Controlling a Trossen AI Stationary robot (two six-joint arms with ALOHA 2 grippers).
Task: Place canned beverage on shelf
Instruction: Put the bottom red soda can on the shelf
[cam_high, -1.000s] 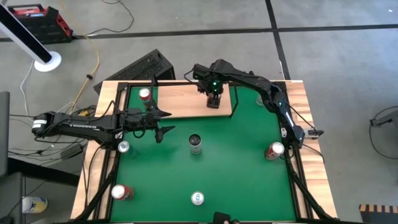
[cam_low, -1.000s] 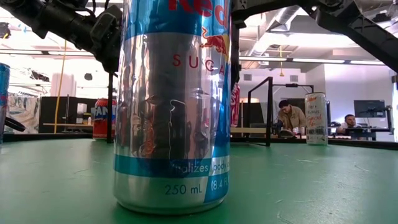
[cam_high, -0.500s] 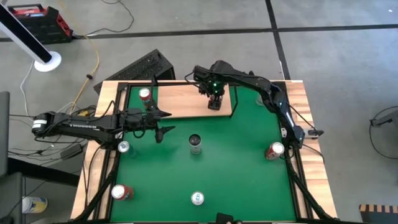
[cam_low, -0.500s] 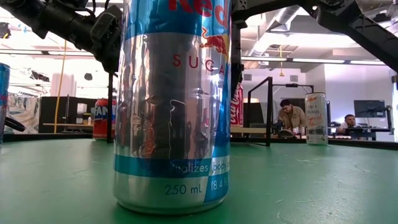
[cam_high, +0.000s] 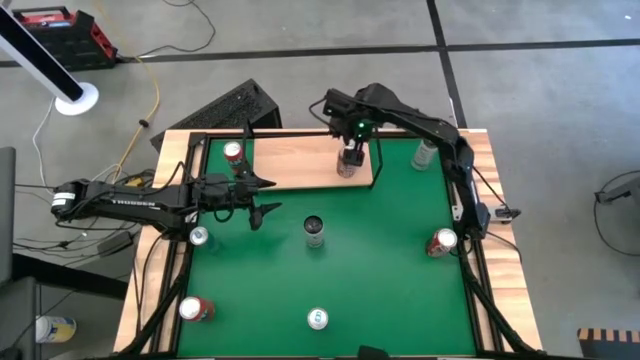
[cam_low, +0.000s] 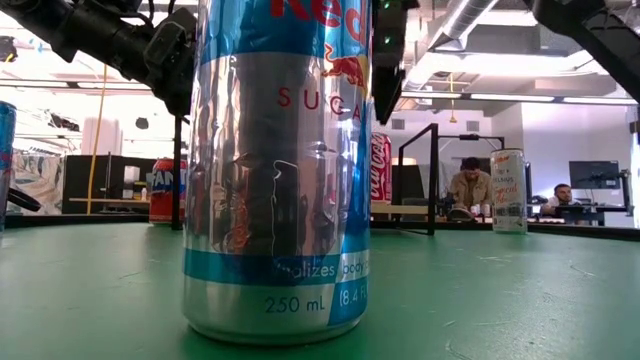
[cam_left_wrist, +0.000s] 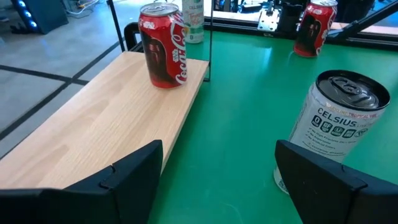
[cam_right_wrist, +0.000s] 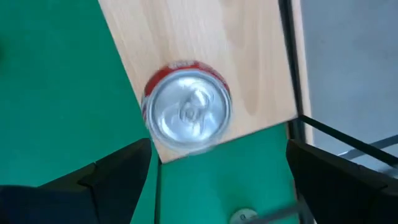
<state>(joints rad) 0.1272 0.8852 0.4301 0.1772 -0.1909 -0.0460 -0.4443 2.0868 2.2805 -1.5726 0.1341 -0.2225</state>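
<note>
If you start close in, the tall blue and silver can (cam_low: 275, 170) stands at 6 o'clock on the green mat (cam_high: 380, 270), right by the low camera. It looks smooth and shiny, so I think it would slip easily. Its thin metal may dent if squeezed hard, and if full it will feel a bit heavy. The best place to hold it is around the round side, near the middle.

A little farther, the left gripper (cam_high: 262, 197) hangs over the mat at 10 o'clock from the middle can (cam_high: 314, 230). Its jaws are apart and hold nothing.

Farther still, the shelf (cam_high: 300, 160) lies flat at 12 o'clock. The red can (cam_right_wrist: 188, 114) stands upright on it, very near its right corner. The right gripper (cam_high: 349, 150) is above this can with its jaws spread wide, not touching it. Another red can (cam_left_wrist: 163, 45) stands at the shelf's left end. More cans wait on the mat.

The mat looks flat and a bit rough. Far behind is a big bright room, where people (cam_low: 467, 185) sit at desks.
</note>
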